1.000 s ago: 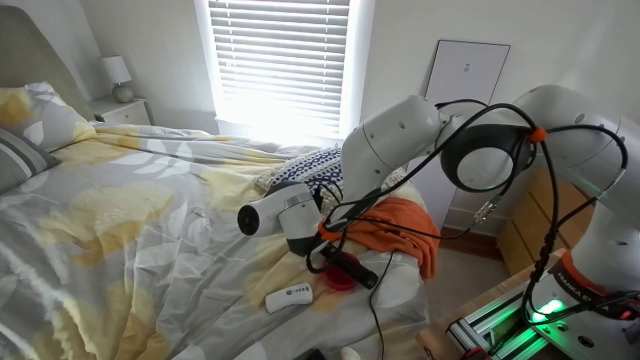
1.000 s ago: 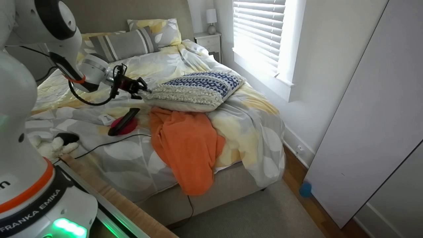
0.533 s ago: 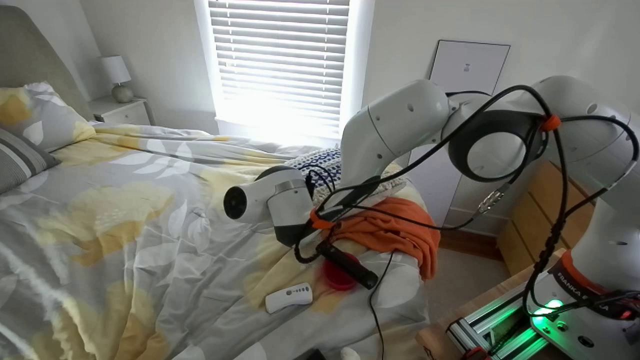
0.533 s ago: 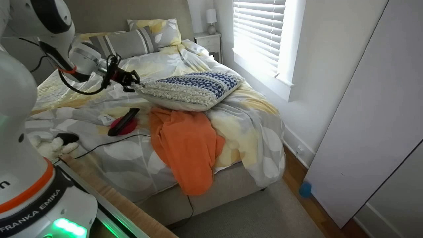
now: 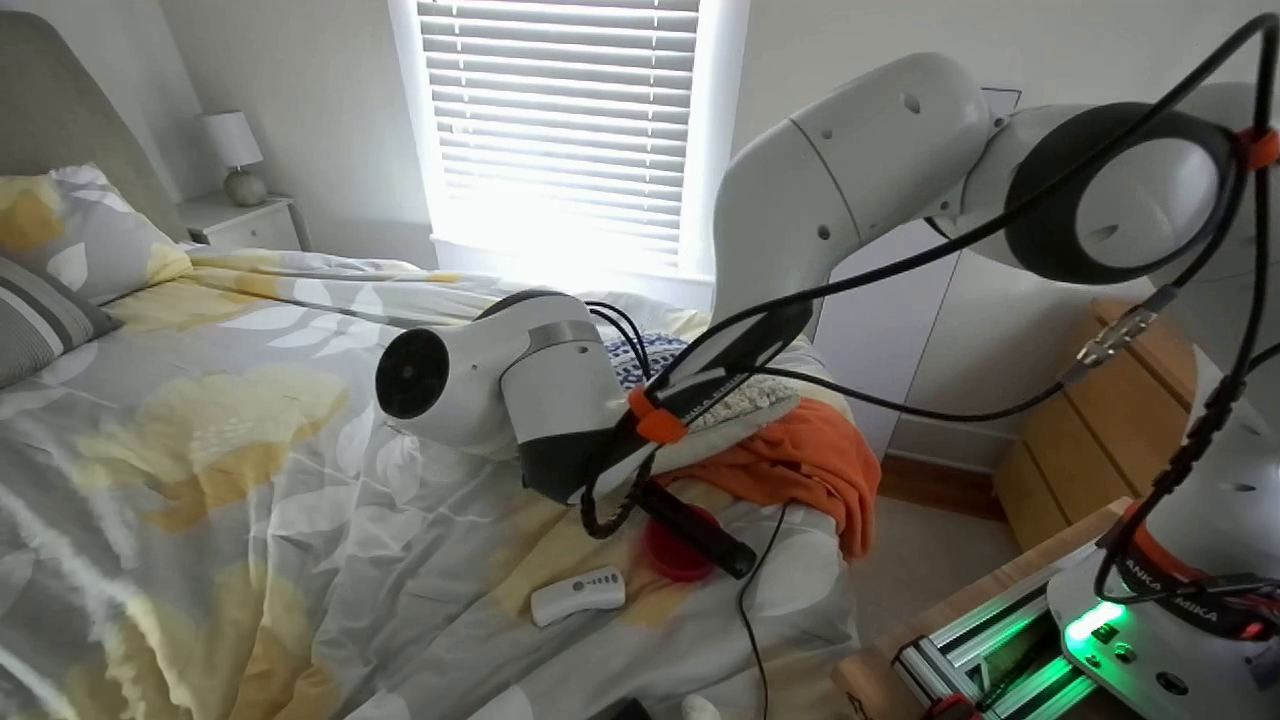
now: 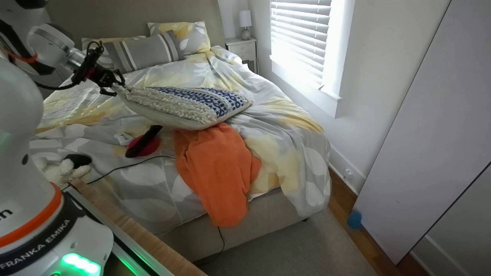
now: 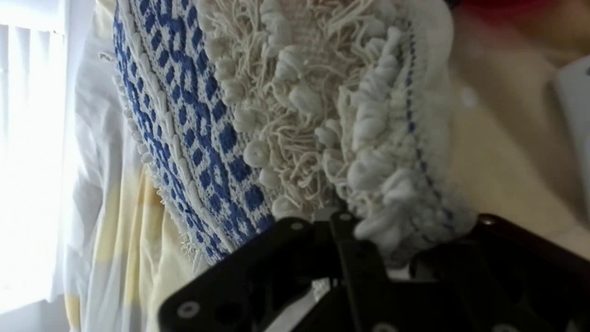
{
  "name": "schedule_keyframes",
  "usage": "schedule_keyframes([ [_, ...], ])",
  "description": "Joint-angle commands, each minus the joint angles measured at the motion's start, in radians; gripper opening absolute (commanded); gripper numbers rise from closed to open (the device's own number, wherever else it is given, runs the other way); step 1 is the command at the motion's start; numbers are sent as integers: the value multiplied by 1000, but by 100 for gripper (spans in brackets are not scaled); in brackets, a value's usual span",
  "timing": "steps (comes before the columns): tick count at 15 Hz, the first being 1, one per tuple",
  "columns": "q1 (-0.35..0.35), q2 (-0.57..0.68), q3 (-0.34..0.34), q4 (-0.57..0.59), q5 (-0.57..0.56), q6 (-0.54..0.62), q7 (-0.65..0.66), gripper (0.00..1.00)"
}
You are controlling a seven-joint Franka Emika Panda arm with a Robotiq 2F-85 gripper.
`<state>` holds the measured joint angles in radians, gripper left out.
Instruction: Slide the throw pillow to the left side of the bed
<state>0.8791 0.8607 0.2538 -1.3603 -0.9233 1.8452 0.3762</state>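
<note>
The arm [image 5: 830, 185] partly hides the throw pillow [image 5: 748, 398].

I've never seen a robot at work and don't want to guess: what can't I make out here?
Much of the pillow: behind the arm in an exterior view.
How much the gripper pinches: hidden by the pillow's corner in the wrist view.
The red thing: blurred and cut off by the top edge in the wrist view.
Markings on the white remote: too small in an exterior view.
</note>
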Motion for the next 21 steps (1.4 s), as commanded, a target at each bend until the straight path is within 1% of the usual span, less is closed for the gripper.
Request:
schedule_keyframes([
  [1,49,-159,44,-179,42,48,-70,4],
  [4,86,-244,70,-286,25,88,-104,4],
  [7,98,-323,102,-390,32,164,-152,4],
  [8,114,-231,56,-285,36,112,-115,4],
  [9,120,-247,59,-306,37,117,-114,15],
  [12,121,-237,43,-300,36,116,-112,15],
  [15,121,-235,42,-298,36,117,-112,15],
  [16,121,-235,42,-298,36,117,-112,4],
  [18,131,-214,69,-272,56,137,-161,4],
  [21,171,-196,97,-248,71,171,-231,4],
])
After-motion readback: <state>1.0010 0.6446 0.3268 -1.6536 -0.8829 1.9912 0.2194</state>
